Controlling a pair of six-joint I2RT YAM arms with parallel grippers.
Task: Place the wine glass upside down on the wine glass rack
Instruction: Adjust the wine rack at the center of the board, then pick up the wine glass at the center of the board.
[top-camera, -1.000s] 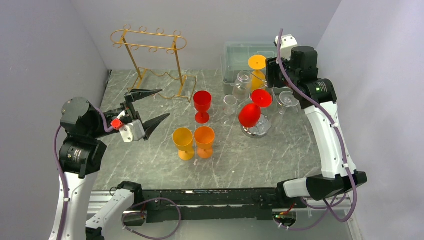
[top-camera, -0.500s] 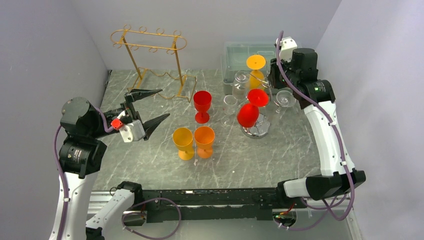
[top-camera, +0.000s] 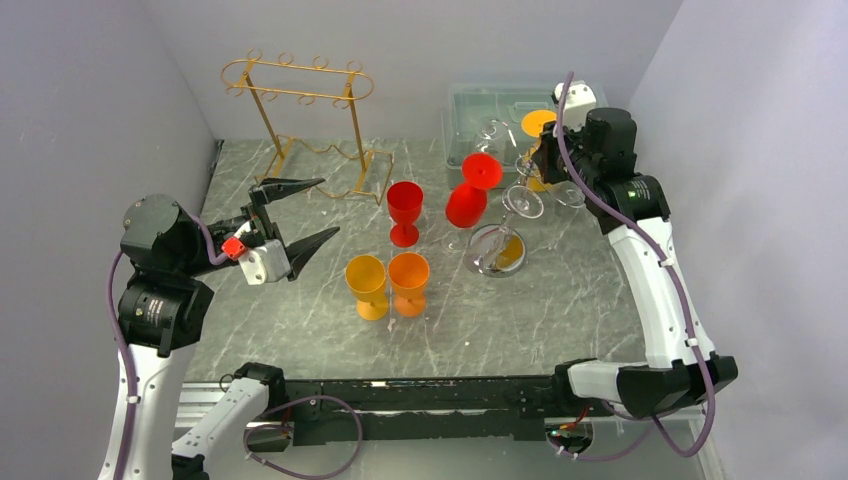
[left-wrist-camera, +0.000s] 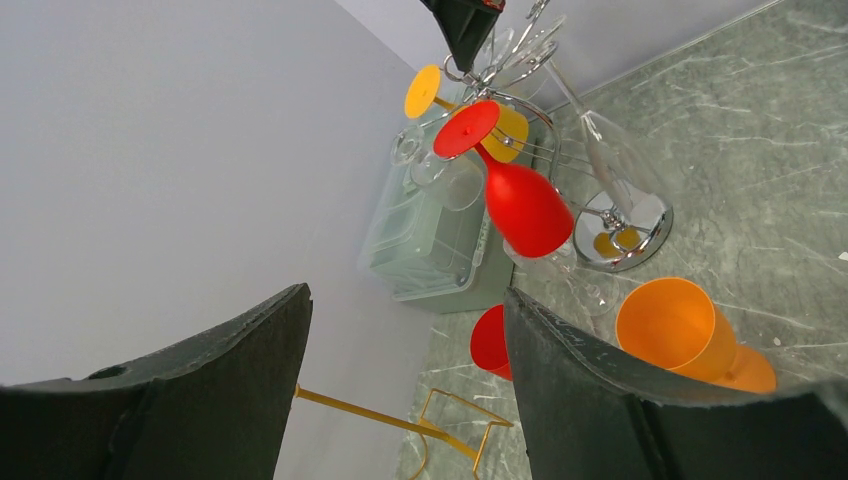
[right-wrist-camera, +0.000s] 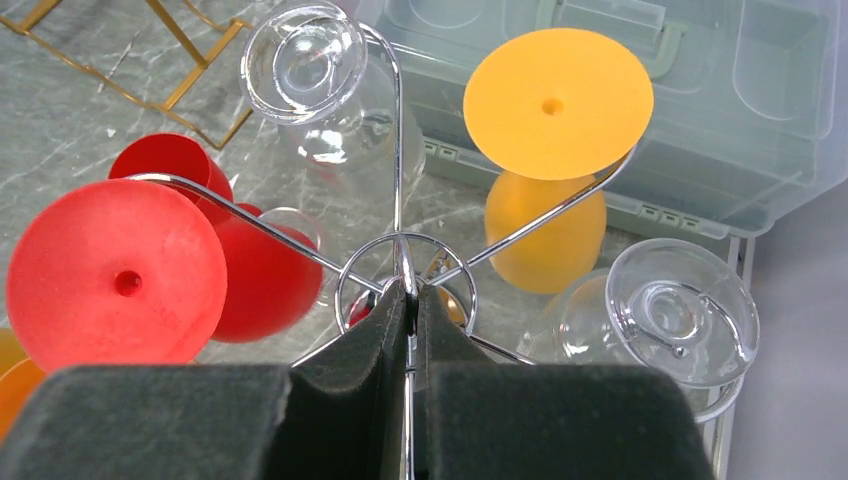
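A chrome wine glass rack (top-camera: 492, 250) stands tilted at centre right, its round base partly lifted. A red glass (top-camera: 466, 203), an orange glass (top-camera: 540, 122) and three clear glasses hang upside down from its arms. My right gripper (top-camera: 545, 160) is shut on the rack's top wire (right-wrist-camera: 398, 150), above the ring; the wrist view shows the red foot (right-wrist-camera: 115, 275), the orange foot (right-wrist-camera: 557, 90) and the clear feet (right-wrist-camera: 303, 62). An upright red glass (top-camera: 404, 211), a yellow glass (top-camera: 367, 285) and an orange glass (top-camera: 408, 282) stand mid-table. My left gripper (top-camera: 328, 206) is open and empty.
A gold wire rack (top-camera: 300, 120) stands empty at the back left, near my left gripper. A clear plastic box (top-camera: 490, 105) sits at the back right behind the chrome rack, also in the right wrist view (right-wrist-camera: 700, 100). Walls close in on both sides.
My right gripper has closed on the rack's top. The rack has tilted and turned; the red hanging glass swung left, the orange one right. The left arm is still.
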